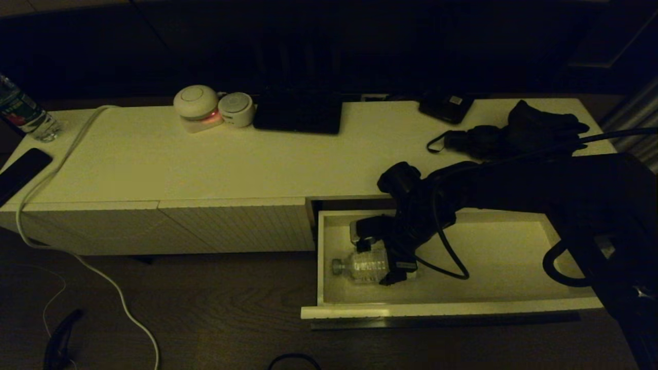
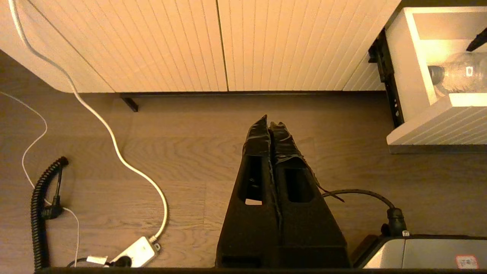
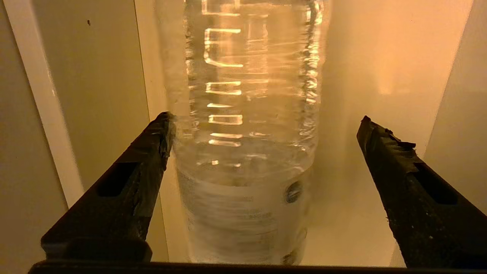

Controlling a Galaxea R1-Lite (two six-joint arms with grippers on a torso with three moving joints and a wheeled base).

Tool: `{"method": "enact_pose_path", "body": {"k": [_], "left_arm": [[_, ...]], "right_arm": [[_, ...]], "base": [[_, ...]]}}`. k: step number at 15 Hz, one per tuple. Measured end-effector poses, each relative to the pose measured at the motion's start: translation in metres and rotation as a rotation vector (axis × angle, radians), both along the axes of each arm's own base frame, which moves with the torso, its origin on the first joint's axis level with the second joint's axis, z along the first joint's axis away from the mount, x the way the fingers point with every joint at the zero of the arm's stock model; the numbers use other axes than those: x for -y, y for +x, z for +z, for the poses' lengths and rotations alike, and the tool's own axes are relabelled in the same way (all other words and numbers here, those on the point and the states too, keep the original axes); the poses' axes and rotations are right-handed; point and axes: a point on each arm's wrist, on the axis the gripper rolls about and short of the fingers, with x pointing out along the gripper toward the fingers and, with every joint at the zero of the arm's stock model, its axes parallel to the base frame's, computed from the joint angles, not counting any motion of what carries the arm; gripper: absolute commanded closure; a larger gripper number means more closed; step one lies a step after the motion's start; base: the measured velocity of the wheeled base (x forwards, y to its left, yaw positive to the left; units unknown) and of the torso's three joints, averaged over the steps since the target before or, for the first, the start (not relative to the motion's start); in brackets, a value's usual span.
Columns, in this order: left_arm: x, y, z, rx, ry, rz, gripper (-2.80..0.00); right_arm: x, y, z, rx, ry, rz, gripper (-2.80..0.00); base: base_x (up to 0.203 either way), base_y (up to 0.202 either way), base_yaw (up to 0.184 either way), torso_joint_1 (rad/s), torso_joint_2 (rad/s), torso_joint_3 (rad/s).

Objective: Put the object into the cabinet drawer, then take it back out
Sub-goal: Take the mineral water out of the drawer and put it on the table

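A long cream cabinet (image 1: 205, 164) stands on a wood-grain floor (image 2: 182, 160) in a dim room. On its top lie two round white devices (image 1: 211, 105), a dark flat box (image 1: 298, 115) and a black folded umbrella; a white cable (image 1: 56, 169) trails over its edge toward 7 o'clock.

The cabinet drawer (image 1: 442, 308) is pulled out at 5 o'clock, and a clear bottle (image 1: 362, 267) lies on its side inside, cap toward 9 o'clock. The right gripper (image 3: 262, 125) straddles it, fingers spread wide — one fingertip at the bottle's wall, the other well apart. The arm hides the bottle's base.

The left gripper (image 2: 269, 121) hangs above the floor, fingers pressed together.
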Motion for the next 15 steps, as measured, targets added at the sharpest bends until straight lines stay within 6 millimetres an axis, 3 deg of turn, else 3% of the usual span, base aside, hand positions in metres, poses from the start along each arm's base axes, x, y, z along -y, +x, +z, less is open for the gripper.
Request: {"method": "enact_pose_path", "body": {"k": [6, 7, 15], "left_arm": [[0.0, 0.0, -0.0001, -0.001, 0.0, 0.0, 0.0], [0.0, 0.0, -0.0001, -0.001, 0.0, 0.0, 0.0], [0.0, 0.0, -0.0001, -0.001, 0.0, 0.0, 0.0]], "right_arm": [[-0.0008, 0.0014, -0.0025, -0.003, 0.005, -0.011, -2.8], [-0.0007, 0.0013, -0.0025, -0.003, 0.005, -0.012, 0.0], [-0.0013, 0.0004, -0.003, -0.01, 0.002, -0.01, 0.0]], "base": [[0.0, 0.0, 0.0, 0.0, 0.0, 0.0], [0.0, 0.0, 0.0, 0.0, 0.0, 0.0], [0.0, 0.0, 0.0, 0.0, 0.0, 0.0]]}}
